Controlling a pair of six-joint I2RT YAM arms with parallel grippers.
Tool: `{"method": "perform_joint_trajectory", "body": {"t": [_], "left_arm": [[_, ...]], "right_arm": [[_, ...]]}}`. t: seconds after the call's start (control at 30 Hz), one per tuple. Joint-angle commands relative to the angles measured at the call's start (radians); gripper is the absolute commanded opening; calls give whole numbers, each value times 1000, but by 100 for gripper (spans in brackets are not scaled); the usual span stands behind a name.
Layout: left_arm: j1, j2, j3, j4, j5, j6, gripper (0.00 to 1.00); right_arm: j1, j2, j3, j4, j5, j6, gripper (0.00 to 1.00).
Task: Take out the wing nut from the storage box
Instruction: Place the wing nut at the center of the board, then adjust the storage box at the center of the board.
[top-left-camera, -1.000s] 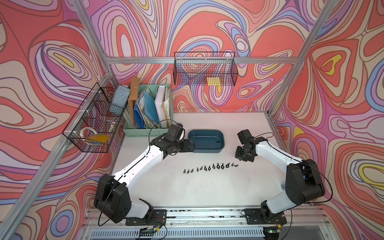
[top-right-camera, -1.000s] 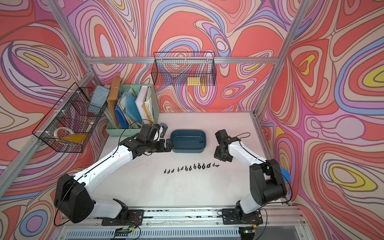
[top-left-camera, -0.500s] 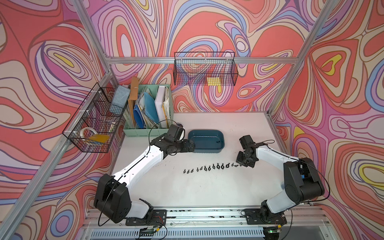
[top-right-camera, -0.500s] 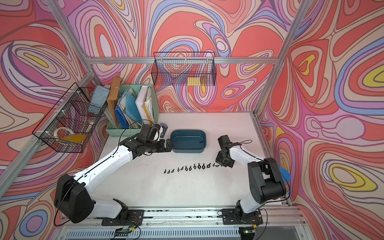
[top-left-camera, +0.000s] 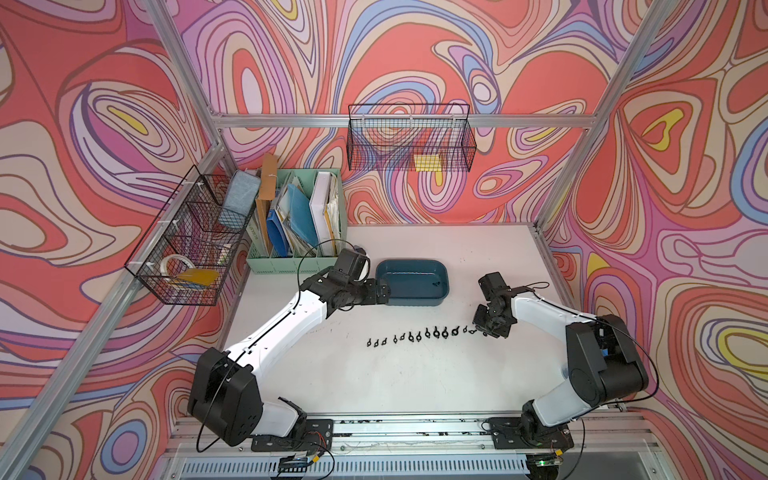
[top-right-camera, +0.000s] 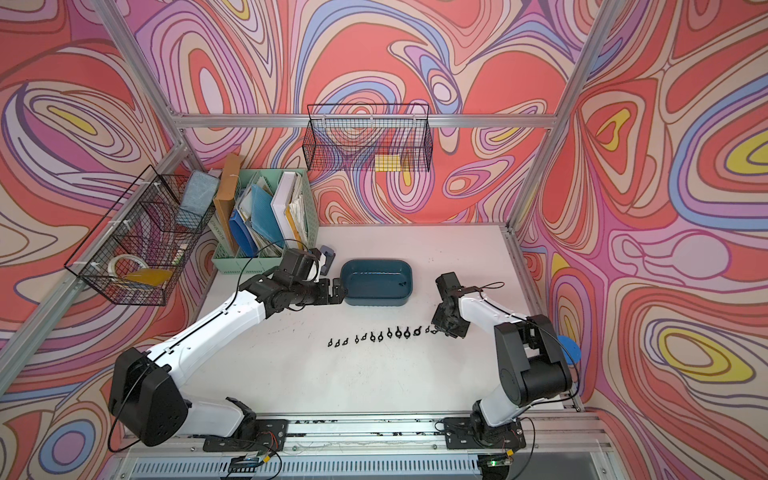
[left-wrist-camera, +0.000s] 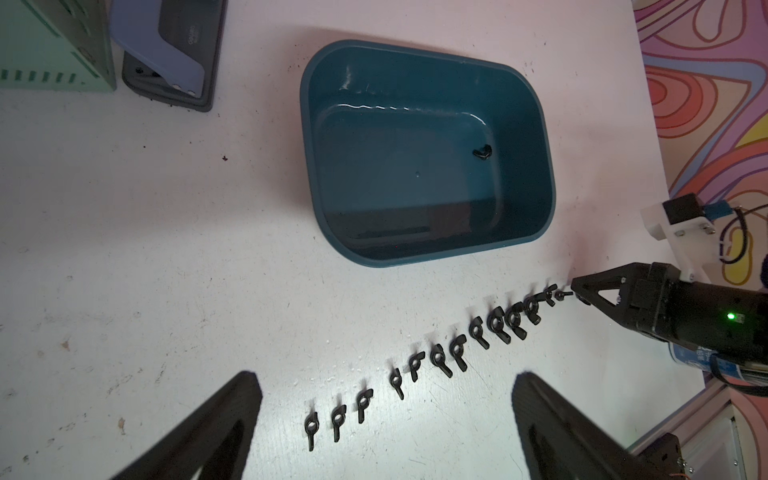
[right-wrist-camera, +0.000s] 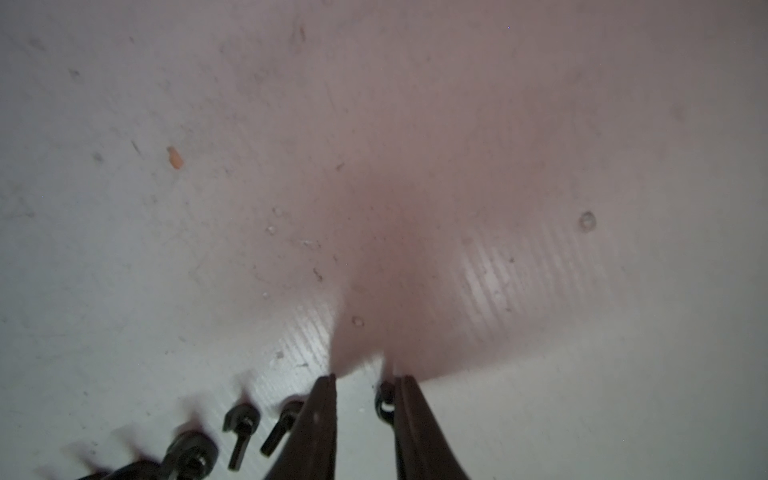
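Top views hide my right gripper (right-wrist-camera: 368, 382) tips; its wrist view shows them parted, shut a second ago, wing nut (right-wrist-camera: 384, 401) loose against one finger (right-wrist-camera: 411, 415). My left gripper (left-wrist-camera: 386, 376) gapes, storage box (left-wrist-camera: 546, 174) just ahead, another nut (left-wrist-camera: 483, 152) inside.

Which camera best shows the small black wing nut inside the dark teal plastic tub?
The left wrist view: it looks down into the dark teal plastic storage box and shows the small black wing nut clearly on its floor. In both top views it is only a dark speck. The right wrist view shows neither.

Robot lab cell: aluminium frame (top-left-camera: 407, 121), swirl-printed walls (top-left-camera: 415, 50)
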Motion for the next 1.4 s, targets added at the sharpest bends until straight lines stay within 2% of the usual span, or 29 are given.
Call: {"method": "perform_joint_trajectory", "body": {"t": [0.0,0.1,0.3,0.63,0.87,0.93,1.03,1.1,1.2,1.3,1.37], "left_arm": [[9,15,24,-4,5,3,98],[7,20,26,-4,4,3,98],[8,24,32,-6,-5,7,99],[8,21,39,-19,-32,16,99],[8,26,66,-65,-55,27,99],[8,30,72,-77,-57,31,99],[8,30,74,-90,-59,36,99],[10,23,68,-88,-60,37,99],[8,14,55,-76,-55,39,99],[8,7,45,-66,-46,40,99],[9,4,37,-59,-39,42,99]], "right_arm": [[-4,-49,78,-53,50,-29,31],[-4,-63,139,-71,56,-66,36],[-2,-17,260,-31,-25,-139,50],[85,217,468,100,-99,-199,51],[105,378,569,98,-122,-210,49],[106,421,605,69,-123,-212,44],[107,459,638,30,-125,-210,28],[107,466,652,5,-123,-202,23],[107,486,690,-63,-109,-189,10],[107,508,742,-151,-109,-177,2],[107,517,780,-218,-104,-161,0]]}}
